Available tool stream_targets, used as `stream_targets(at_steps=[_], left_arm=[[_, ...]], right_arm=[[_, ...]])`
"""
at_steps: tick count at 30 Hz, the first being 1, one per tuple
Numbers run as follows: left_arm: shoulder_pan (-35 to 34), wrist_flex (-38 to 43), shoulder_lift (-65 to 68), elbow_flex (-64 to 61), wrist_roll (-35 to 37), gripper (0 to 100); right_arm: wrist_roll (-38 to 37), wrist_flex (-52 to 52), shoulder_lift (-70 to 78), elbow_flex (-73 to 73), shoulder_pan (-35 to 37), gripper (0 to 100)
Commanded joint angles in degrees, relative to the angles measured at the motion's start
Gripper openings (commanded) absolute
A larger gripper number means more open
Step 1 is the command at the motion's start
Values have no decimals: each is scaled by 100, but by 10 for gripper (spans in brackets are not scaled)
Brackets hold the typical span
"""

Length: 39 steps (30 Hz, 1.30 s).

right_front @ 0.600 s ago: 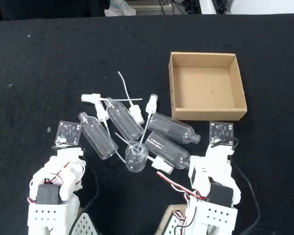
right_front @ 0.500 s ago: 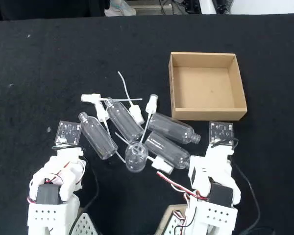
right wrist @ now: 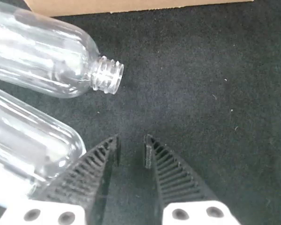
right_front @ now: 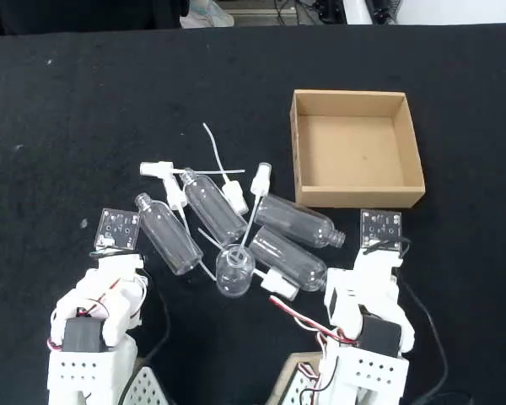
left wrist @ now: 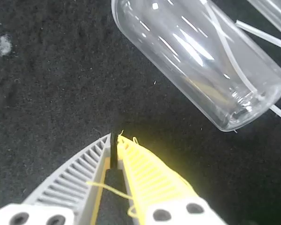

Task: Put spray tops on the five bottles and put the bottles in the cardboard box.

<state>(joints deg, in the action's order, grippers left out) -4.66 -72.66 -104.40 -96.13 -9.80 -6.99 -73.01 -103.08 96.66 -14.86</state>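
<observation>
Several clear bottles lie in a cluster mid-table, among them one (right_front: 169, 234) close to the left arm, one (right_front: 297, 221) with a bare threaded neck, and one (right_front: 234, 270) seen end-on. White spray tops (right_front: 160, 169) (right_front: 278, 283) with thin tubes lie loose among them. The cardboard box (right_front: 308, 105) stands to the right of the cluster, nothing inside. My left gripper (left wrist: 114, 138) is shut on nothing, just short of a bottle's base (left wrist: 201, 61). My right gripper (right wrist: 131, 140) is slightly open over bare cloth, beside the threaded-neck bottle (right wrist: 42, 56) and another bottle (right wrist: 28, 140).
Both arms (right_front: 101, 295) (right_front: 367, 295) sit folded at the near table edge. Black cloth covers the table (right_front: 84, 101). A thin tube (left wrist: 257, 35) from a spray top crosses beside the bottle in the left wrist view.
</observation>
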Motion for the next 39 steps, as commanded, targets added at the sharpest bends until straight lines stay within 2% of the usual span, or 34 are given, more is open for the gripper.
stream_targets(at_steps=[1,39], left_arm=[[-40,-44,-44,-127,-44,30],[-40,-44,-44,-127,-44,30]], right_arm=[[-9,-62,-479,-4,-26,71],[-18,132,-523,-13,-70,74]])
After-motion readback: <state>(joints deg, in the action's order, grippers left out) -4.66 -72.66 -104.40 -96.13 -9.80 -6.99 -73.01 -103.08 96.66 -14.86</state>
